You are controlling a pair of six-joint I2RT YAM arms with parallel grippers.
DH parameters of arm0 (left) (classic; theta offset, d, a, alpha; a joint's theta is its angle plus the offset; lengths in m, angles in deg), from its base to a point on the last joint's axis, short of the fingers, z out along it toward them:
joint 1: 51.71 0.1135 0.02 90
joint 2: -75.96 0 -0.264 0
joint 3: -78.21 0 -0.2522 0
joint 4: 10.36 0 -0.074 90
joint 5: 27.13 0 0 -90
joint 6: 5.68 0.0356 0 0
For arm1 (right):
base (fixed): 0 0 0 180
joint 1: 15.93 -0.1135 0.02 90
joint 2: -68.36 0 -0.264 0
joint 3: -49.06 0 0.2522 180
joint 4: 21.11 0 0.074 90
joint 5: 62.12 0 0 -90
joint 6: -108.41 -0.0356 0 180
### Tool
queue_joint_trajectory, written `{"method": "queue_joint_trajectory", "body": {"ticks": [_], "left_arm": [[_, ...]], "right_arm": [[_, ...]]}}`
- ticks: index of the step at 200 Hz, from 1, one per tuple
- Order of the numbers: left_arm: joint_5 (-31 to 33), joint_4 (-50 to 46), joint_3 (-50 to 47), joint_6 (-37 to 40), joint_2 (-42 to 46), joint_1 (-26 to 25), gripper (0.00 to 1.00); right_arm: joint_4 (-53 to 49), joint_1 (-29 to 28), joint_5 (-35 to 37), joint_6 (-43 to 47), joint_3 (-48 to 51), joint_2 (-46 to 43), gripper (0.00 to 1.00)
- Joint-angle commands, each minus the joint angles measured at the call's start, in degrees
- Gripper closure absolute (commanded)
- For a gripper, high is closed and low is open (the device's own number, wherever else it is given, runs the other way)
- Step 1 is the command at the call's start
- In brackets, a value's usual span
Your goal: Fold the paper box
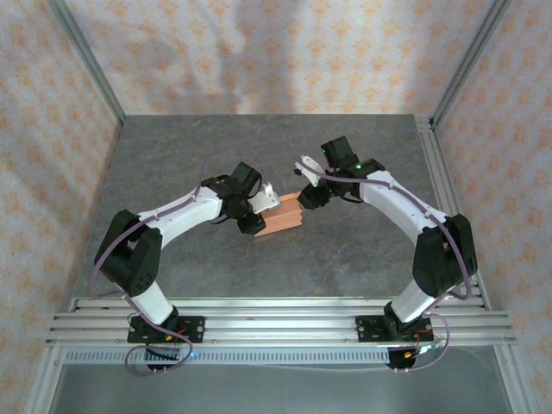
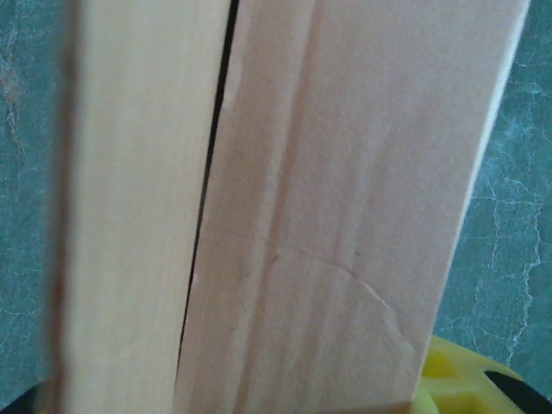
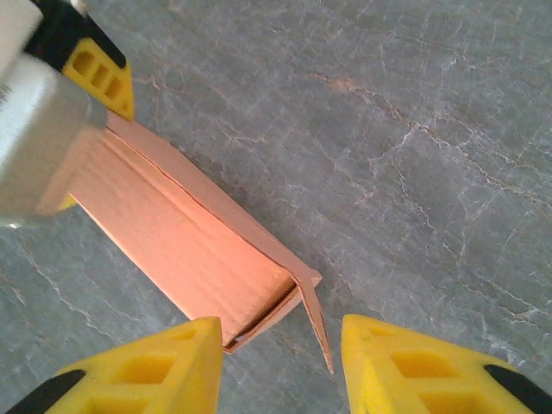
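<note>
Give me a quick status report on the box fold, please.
Left gripper shut on box, left end. Right gripper open, straddling right end. End flap loose. Nothing in the way.

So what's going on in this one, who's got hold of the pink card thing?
Two robot arms are working on the paper box, a salmon-pink card piece already folded into a long box shape, in the middle of the grey table. The left gripper appears to grip one end of it. The right gripper is at the opposite, open end, jaws apart, with a loose flap sticking out between its fingers and not yet tucked in.
</note>
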Motion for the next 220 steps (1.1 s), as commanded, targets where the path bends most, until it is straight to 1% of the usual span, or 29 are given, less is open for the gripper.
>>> {"method": "queue_joint_trajectory", "body": {"ticks": [1,36,55,63,81,92,103,123,135,156,162,177,200,220], "left_arm": [[-1.54,-3.91,-1.0,0.25,-3.24,0.07,0.67],[-1.35,-3.99,-0.96,0.19,-3.22,-0.02,0.67],[-1.16,-4.04,-0.96,-0.17,-3.12,-0.02,0.66],[-1.09,-3.92,-0.89,-0.23,-3.07,-0.17,0.66],[-0.73,-3.65,-0.61,-0.84,-2.87,-0.2,0.66],[-0.62,-3.73,-0.44,-0.95,-2.96,-0.36,0.67],[-0.7,-3.56,-0.43,-0.91,-3.02,-0.46,0.66],[-0.74,-3.79,-0.28,-0.92,-3.31,-0.45,0.67],[-0.77,-3.97,-0.17,-0.82,-3.55,-0.59,0.66],[-0.55,-4.2,0.02,-0.8,-3.62,-0.78,0.66],[-0.41,-4.3,0.01,-0.84,-3.55,-0.83,0.66],[-0.25,-4.35,-0.17,-0.93,-3.4,-0.82,0.66],[0.03,-4.3,-0.25,-1.34,-3.13,-1.1,0.66],[0.59,-3.89,-0.09,-1.75,-3.2,-1.32,0.66]], "right_arm": [[-2.64,-0.12,0.94,2.56,-2.5,1.12,0.67],[-2.58,-0.13,1.2,1.96,-2.98,1.95,0.88],[-2.59,-0.17,1.2,1.54,-3.06,1.97,0.96],[-2.6,-0.14,1.23,1.27,-3.03,1.89,0.97],[-1.85,-0.15,1.52,-0.58,-2.69,1.22,1.0],[-1.0,-0.13,1.89,-2.11,-2.3,0.63,0.99],[-0.11,-0.22,2.25,-2.8,-1.15,-0.37,0.93],[1.35,-0.23,3.48,-2.73,0.79,-1.64,0.88],[1.7,-0.27,4.54,-2.6,0.99,-1.34,0.77],[1.87,-0.23,5.05,-2.74,0.47,0.18,0.76],[1.91,-0.22,4.99,-2.82,0.22,0.6,0.78],[1.85,-0.23,4.48,-3.09,-0.35,1.13,0.85],[1.43,-0.22,3.93,-3.27,-0.75,0.76,1.0],[0.85,-0.24,3.75,-4.13,-1.0,-0.14,1.0]]}}
